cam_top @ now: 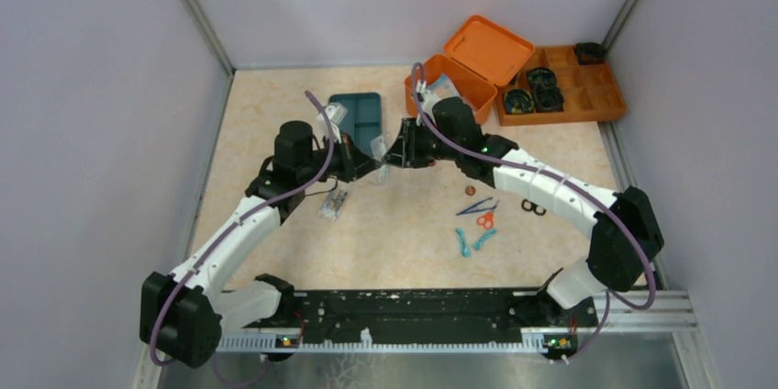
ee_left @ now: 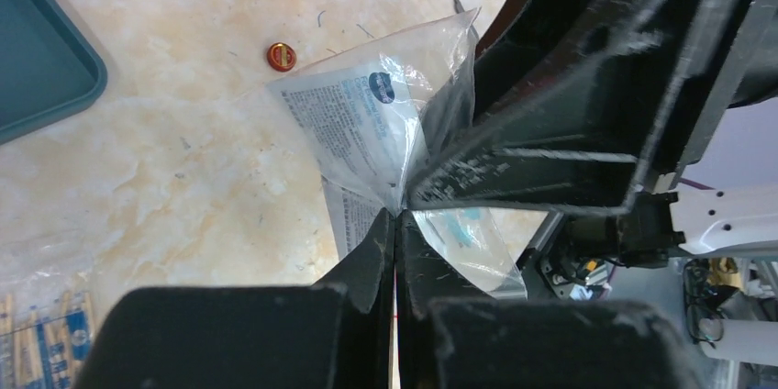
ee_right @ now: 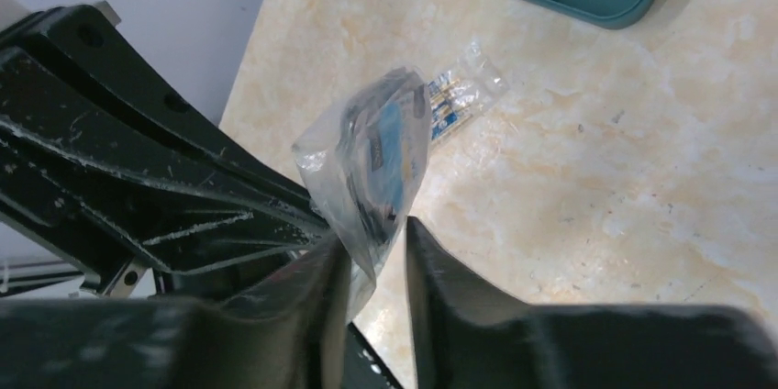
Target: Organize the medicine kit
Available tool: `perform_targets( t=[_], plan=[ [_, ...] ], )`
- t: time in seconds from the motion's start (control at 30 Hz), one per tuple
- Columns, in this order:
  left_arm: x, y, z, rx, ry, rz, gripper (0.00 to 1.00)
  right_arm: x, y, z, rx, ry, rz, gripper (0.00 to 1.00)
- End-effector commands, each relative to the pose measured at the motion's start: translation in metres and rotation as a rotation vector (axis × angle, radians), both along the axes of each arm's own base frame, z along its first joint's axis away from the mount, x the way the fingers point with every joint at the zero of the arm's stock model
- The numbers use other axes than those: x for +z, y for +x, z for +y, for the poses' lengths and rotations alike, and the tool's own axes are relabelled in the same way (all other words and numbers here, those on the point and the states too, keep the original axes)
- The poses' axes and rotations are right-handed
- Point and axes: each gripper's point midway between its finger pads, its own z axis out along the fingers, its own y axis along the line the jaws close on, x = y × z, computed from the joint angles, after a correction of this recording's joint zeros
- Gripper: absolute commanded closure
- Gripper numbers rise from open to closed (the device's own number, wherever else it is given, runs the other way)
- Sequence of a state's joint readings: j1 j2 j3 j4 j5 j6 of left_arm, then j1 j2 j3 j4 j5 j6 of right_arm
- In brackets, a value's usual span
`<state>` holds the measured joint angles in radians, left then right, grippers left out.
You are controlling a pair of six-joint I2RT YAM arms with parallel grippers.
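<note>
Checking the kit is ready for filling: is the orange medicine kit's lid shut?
No, the medicine kit has its hinged lid swung up, open, in the top view.

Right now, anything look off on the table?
The clear packet hangs crumpled off the table, pinched by the left gripper, with the right gripper straddling it. Scissors lie loose outside the open medicine kit.

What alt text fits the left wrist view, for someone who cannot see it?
The left gripper, shut, pinches a clear printed plastic packet above a beige marbled table, while the right gripper straddles it from the frame's right. A teal tray corner and a red disc lie on the table.
</note>
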<state>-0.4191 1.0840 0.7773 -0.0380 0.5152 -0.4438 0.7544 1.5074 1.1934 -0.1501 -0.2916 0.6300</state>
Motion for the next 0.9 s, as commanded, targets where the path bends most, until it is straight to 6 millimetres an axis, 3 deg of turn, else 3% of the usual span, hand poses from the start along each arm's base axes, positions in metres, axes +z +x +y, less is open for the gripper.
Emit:
perform_targets(
  t=[0.0, 0.07, 0.13, 0.27, 0.4, 0.57, 0.7, 0.87],
  plan=[
    [0.004, 0.0, -0.003, -0.018, 0.002, -0.044, 1.0, 0.021, 0.009, 0.003, -0.022, 0.029, -0.064, 0.79],
    [0.002, 0.001, -0.001, -0.009, 0.013, -0.042, 1.0, 0.023, 0.009, 0.001, -0.029, 0.036, -0.074, 0.94],
    [0.0, 0.002, 0.0, -0.003, 0.019, -0.04, 0.95, 0.024, 0.009, -0.001, -0.038, 0.035, -0.079, 1.0],
    [0.001, 0.004, 0.001, 0.013, 0.026, -0.045, 0.64, 0.026, 0.013, -0.013, -0.093, 0.015, -0.104, 1.0],
    [0.007, 0.011, 0.009, 0.062, 0.058, -0.068, 0.48, 0.03, 0.031, -0.038, -0.179, -0.044, -0.147, 1.0],
    [-0.002, 0.023, 0.037, 0.227, 0.146, -0.07, 0.36, 0.039, 0.079, -0.099, -0.337, -0.051, -0.148, 1.0],
    [-0.011, 0.022, 0.051, 0.29, 0.187, -0.048, 0.33, 0.053, 0.128, -0.155, -0.495, -0.063, -0.181, 1.0],
    [-0.017, 0.016, 0.059, 0.315, 0.216, -0.028, 0.28, 0.049, 0.185, -0.196, -0.64, -0.086, -0.189, 1.0]
  ],
)
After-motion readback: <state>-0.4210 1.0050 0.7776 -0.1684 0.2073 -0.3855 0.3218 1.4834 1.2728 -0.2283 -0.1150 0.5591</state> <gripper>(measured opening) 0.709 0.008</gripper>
